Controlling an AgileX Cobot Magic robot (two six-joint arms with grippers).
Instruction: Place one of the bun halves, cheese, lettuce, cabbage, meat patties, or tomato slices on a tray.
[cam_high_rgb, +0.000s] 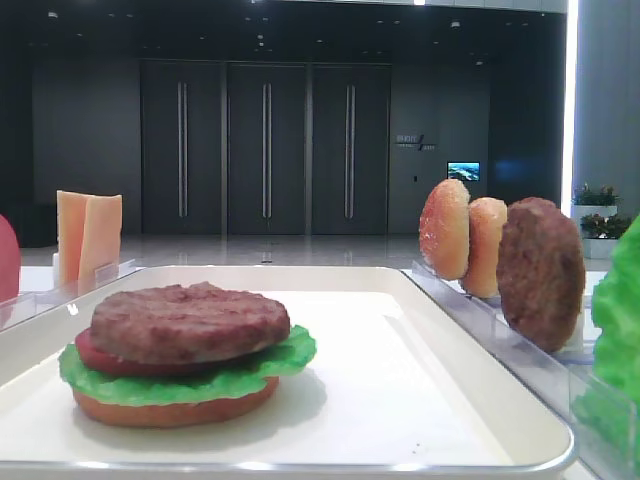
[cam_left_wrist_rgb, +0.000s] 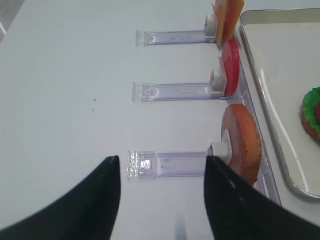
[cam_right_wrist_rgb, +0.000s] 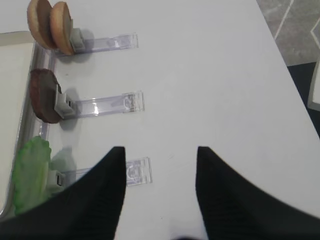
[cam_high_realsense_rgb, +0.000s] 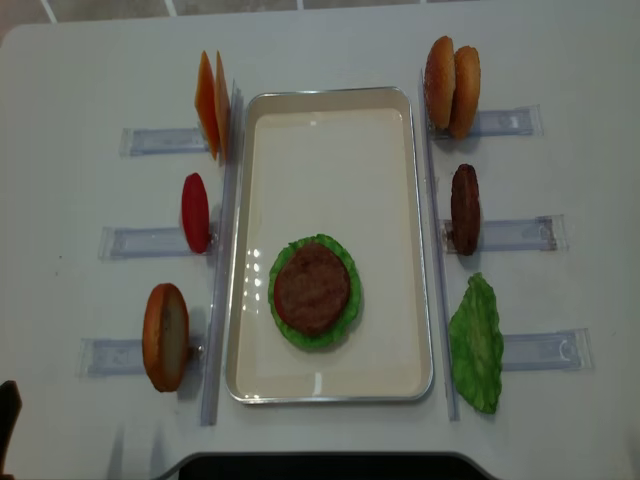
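- Dark brown, grainy meat patty stands on edge in a clear holder, ahead and to the left of the right fingers, well apart from them; a second patty already tops the stack on the tray.
- Judged handling: the standing patty looks stiff and light, like a moulded prop, with a rough face that should not slip; pinch across the two flat faces near the free rim, away from the holder clip.
- Lettuce is just left of the right fingers, nearest of all; thin and floppy-looking, ruffled edge, probably bends in a pinch, so grip near the middle of the leaf edge.
- Bun halves sit farthest ahead-left, two on edge, touching; smooth, rigid-looking, may slide more than the patty.
- Stack on the tray, bottom up: bun, lettuce, tomato, patty; a cheese slice or top bun seems the likely next piece, but that is a guess.
- Cheese, tomato slice and one more bun half stand on the left arm's side; the bun is just right of the left fingers.
- Right fingers: parted to a middling gap, holding nothing, over bare white bench.
- Left fingers: spread apart, empty, over a clear holder.
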